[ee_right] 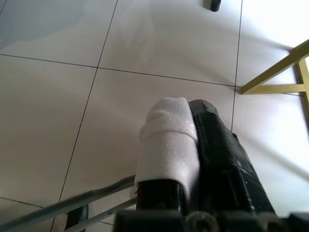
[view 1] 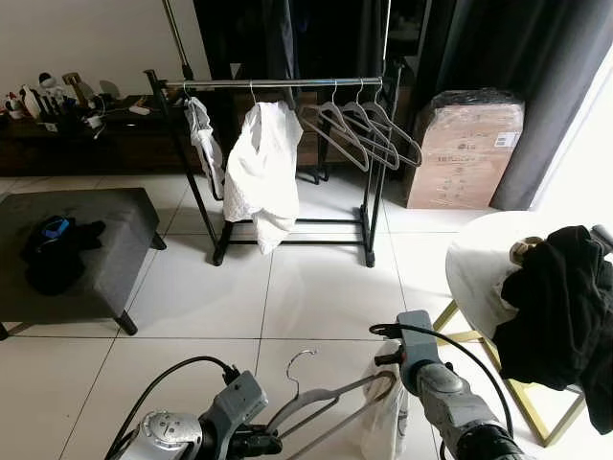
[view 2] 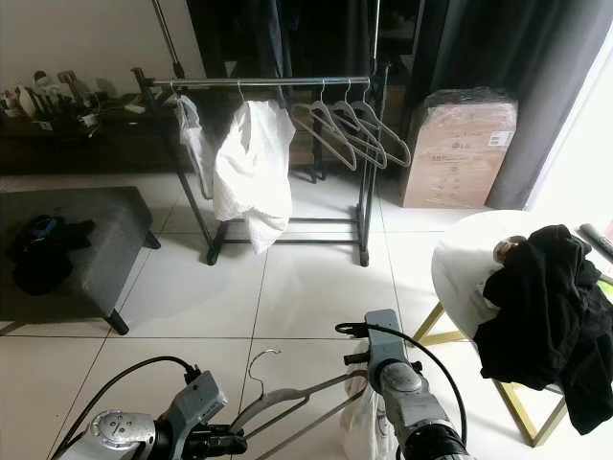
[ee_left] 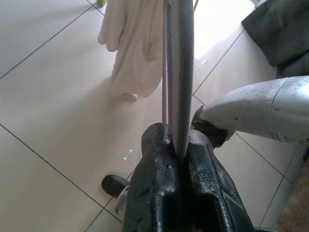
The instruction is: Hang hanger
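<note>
A grey hanger (view 1: 330,396) is held low in front of me, its hook (view 1: 299,368) pointing up. My left gripper (ee_left: 177,143) is shut on the hanger's bar (ee_left: 181,72). My right gripper (ee_right: 189,118) is shut on a fold of white garment (ee_right: 166,145), which hangs by the hanger's right end (view 1: 383,426). Across the tiled floor stands a black clothes rack with a silver rail (view 1: 287,84). A white garment (view 1: 261,172) and several bare grey hangers (view 1: 369,129) hang on it.
A grey ottoman (view 1: 105,259) with dark clothes stands at the left. At the right, a white round table (view 1: 469,259) on gold legs carries a black garment (view 1: 565,307). A wrapped cardboard box (view 1: 465,149) and dark curtains are behind the rack.
</note>
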Controlling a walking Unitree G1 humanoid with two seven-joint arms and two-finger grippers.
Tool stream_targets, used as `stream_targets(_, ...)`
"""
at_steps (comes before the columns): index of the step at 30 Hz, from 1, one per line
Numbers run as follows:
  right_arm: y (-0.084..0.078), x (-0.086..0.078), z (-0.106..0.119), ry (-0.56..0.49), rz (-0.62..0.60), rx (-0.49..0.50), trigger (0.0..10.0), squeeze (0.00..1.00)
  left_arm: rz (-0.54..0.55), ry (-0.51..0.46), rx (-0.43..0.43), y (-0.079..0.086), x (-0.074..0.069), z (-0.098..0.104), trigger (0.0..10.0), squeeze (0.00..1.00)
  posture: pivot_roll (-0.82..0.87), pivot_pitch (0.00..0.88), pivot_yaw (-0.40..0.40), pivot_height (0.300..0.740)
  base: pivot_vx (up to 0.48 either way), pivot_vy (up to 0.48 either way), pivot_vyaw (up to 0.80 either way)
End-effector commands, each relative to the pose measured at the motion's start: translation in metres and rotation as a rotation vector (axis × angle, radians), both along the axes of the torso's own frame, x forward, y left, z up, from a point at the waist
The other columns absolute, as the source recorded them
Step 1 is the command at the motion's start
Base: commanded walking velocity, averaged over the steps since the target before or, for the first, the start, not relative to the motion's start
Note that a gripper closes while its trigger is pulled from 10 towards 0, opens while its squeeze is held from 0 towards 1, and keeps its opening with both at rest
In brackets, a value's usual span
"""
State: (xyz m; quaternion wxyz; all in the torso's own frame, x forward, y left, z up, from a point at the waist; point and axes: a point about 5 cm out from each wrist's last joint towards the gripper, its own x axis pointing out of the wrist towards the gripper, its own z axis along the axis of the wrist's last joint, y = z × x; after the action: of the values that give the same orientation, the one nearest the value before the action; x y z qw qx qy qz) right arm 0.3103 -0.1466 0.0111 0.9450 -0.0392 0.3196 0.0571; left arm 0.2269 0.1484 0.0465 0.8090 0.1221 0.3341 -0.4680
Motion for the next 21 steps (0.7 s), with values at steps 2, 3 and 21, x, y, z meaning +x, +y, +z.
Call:
stream_targets(2, 0.006, 0.000, 0.000, 0.015, 0.025, 0.022, 10.0, 0.00, 0.012, -0.020, 0.006, -0.002, 0.005, 0.000, 10.0, 0.00, -0.04, 0.082, 0.029, 0.740, 0.000, 0.000, 0.00)
stream_targets(3, 0.007, 0.000, 0.000, 0.018, 0.030, 0.023, 10.0, 0.00, 0.012, -0.023, 0.006, -0.003, 0.005, -0.001, 10.0, 0.00, -0.05, 0.082, 0.028, 0.740, 0.000, 0.000, 0.00)
stream_targets(21, 0.008, 0.000, 0.001, 0.025, 0.032, 0.020, 10.0, 0.00, 0.170, -0.152, 0.051, -0.002, 0.024, -0.003, 10.0, 0.00, -0.04, 0.083, 0.029, 0.740, 0.000, 0.000, 0.00)
